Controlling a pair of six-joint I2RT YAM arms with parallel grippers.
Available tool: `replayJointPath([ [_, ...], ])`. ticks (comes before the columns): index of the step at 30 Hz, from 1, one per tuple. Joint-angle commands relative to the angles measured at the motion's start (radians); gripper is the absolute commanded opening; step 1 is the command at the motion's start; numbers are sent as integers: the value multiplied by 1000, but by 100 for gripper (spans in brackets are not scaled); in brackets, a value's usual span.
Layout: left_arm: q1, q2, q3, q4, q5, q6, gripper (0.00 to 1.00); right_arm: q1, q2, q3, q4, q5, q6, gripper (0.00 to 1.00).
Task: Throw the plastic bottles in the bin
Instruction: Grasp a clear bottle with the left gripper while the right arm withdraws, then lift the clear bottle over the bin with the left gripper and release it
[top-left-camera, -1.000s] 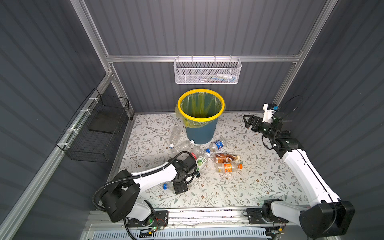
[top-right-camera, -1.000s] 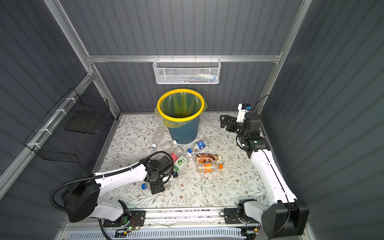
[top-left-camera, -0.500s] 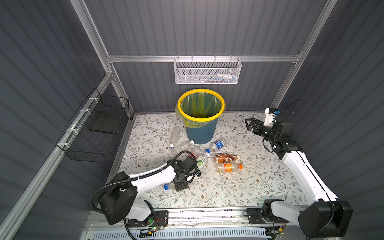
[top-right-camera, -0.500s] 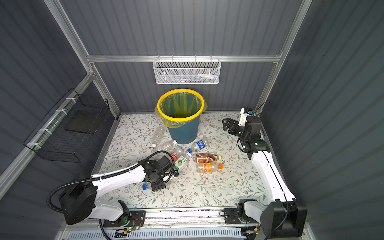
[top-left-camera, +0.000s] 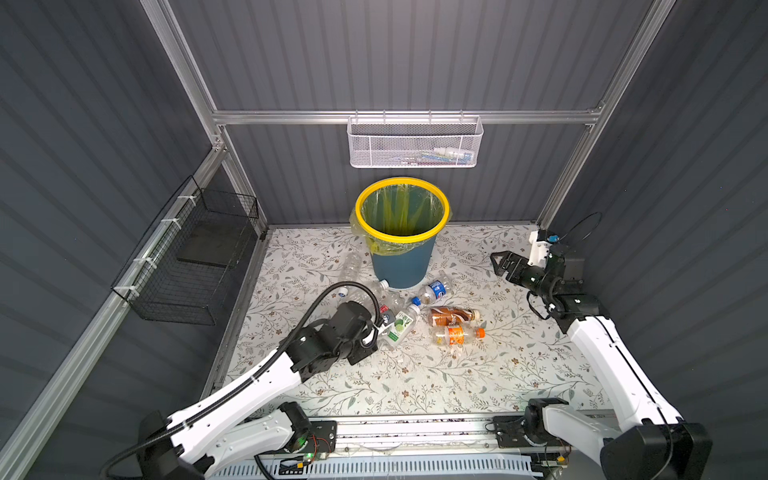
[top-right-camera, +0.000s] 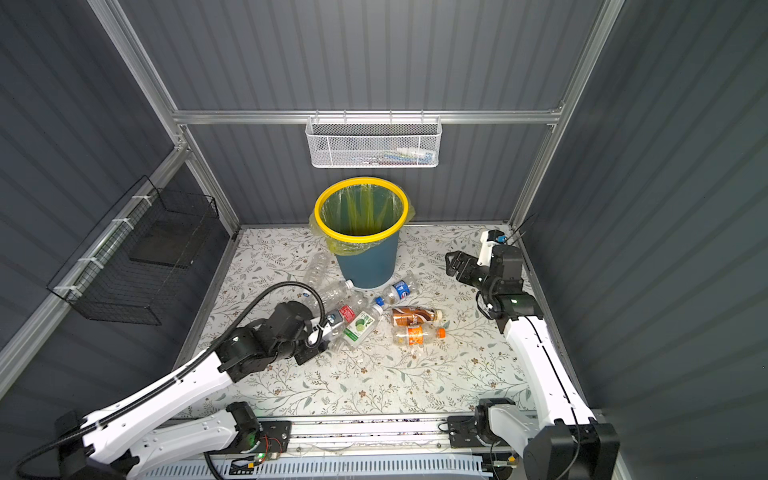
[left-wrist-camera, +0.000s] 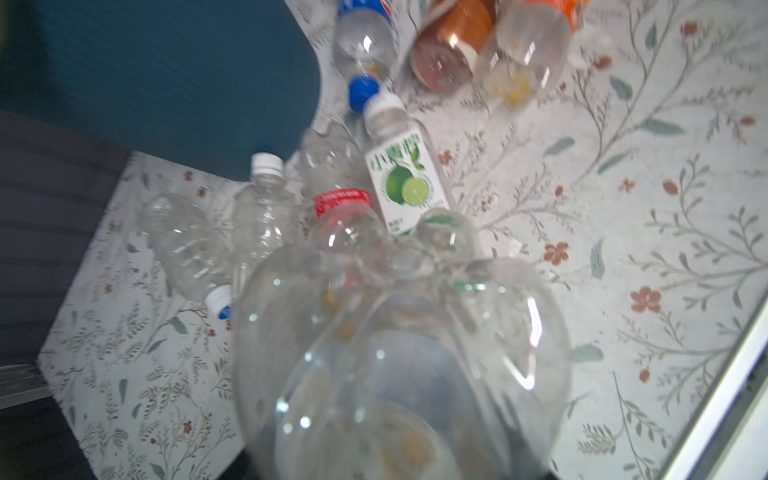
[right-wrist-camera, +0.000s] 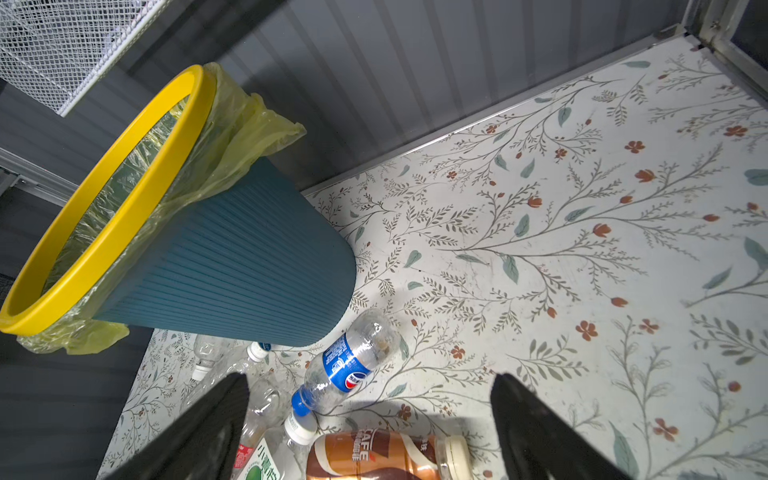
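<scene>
Several plastic bottles lie in front of the bin (top-left-camera: 401, 266) (top-right-camera: 365, 262) (right-wrist-camera: 232, 270): a blue-label one (top-left-camera: 434, 289) (right-wrist-camera: 349, 365), a brown one (top-left-camera: 451, 316) (right-wrist-camera: 374, 457), an orange-label one (top-left-camera: 457, 334), a lime-label one (top-left-camera: 401, 326) (left-wrist-camera: 405, 183), a red-label one (left-wrist-camera: 343, 197) and clear ones (top-left-camera: 351, 266). My left gripper (top-left-camera: 374, 332) (top-right-camera: 322, 328) sits at the pile's near left edge, shut on a clear bottle (left-wrist-camera: 399, 353) that hides its jaws. My right gripper (top-left-camera: 500, 266) (top-right-camera: 455, 266) (right-wrist-camera: 370, 378) hangs open and empty, right of the bin.
A white mesh basket (top-left-camera: 413, 143) hangs on the back wall above the bin. A black wire basket (top-left-camera: 195, 257) is fixed to the left wall. The arm bases sit on a metal rail (top-left-camera: 415, 428) along the front edge of the floral mat (top-left-camera: 415, 382).
My left gripper has shut on the clear bottle and shifted slightly towards the pile. My right gripper has drawn back a little to the right and towards the front, still open.
</scene>
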Motion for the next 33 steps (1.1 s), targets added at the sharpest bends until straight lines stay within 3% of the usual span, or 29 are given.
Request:
replayJointPath([
  [1, -6, -114, -10, 159, -141, -62, 59, -1, -23, -17, -34, 14, -6, 92],
  [6, -5, -285, -47, 381, -208, -67, 60, 1, -49, -20, -61, 23, -12, 92],
  [13, -6, -358, -9, 746, -169, 116, 59, 4, -62, -27, -49, 28, 1, 92],
  [16, -6, -243, 61, 919, -121, 231, 60, 12, -59, -29, -27, 24, 19, 91],
  [20, 0, 83, 280, 1054, -203, 289, 60, 37, -52, -23, 2, 26, 37, 91],
  [22, 64, 265, 456, 994, -204, 227, 60, 51, -49, -24, 16, 26, 50, 91],
  [24, 191, 447, 709, 767, -82, -44, 62, 76, -43, -30, 30, 20, 58, 91],
  [25, 229, 544, 827, 669, -46, -121, 68, 95, -38, -29, 26, 25, 56, 91],
  [29, 246, 767, 1074, 458, 3, -191, 97, 152, -44, -35, -27, 59, 32, 91],
  [33, 246, 798, 1137, 355, 13, -221, 100, 155, -69, -56, -79, 88, 0, 93],
])
